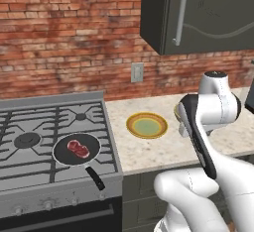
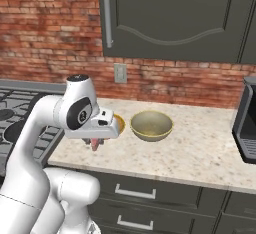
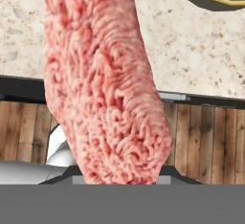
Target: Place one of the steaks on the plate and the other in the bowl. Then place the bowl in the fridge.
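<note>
One steak [image 3: 103, 89] is pinched in the hand [image 2: 95, 143], carried above the surface's [image 2: 200, 153] near edge toward plate [image 1: 146, 125] or bowl [image 2: 151, 125]; second steak [image 1: 78, 147] is left in the pan [image 1: 62, 151].

Pink-red steak [image 3: 103, 89] upright from the tool, over speckled counter [image 3: 191, 50] edge and wooden floor [image 3: 206, 141].

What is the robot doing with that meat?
The robot's gripper is holding one steak up in the air, over the front edge of the counter. The other steak lies in the black pan on the stove. The plate and the bowl sit on the counter, both with nothing in them yet.
</note>
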### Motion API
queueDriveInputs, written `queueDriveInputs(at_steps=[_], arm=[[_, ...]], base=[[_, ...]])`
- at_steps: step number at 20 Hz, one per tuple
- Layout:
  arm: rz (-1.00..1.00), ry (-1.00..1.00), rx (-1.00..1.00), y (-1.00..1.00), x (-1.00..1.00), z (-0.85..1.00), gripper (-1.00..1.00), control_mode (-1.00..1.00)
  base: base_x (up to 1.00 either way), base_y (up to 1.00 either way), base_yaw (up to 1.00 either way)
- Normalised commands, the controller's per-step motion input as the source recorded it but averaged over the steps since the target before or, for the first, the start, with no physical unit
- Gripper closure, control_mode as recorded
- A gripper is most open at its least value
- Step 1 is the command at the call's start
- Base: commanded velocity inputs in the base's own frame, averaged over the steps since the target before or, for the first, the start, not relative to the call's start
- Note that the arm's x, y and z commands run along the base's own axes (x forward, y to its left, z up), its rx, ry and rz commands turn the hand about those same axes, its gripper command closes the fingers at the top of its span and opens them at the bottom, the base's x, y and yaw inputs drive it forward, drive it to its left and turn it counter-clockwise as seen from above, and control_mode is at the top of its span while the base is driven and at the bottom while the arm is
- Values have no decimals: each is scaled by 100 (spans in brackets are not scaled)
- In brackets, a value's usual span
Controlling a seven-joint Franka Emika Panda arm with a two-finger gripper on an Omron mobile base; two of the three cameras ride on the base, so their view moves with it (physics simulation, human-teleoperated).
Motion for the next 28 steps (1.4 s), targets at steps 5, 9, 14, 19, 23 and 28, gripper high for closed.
queueDriveInputs(at_steps=[5,9,14,19,23,28], arm=[[2,-1,0,-36,16,17,100,-100],[7,1,1,-62,60,33,100,-100],[1,22,3,-51,64,27,100,-100],[0,13,8,-29,60,0,100,-100],[-1,8,0,-11,51,-23,100,-100],[0,0,2,-9,29,-34,100,-100]], base=[[0,0,0],[0,0,0],[0,0,0],[0,0,0],[0,0,0],[0,0,0]])
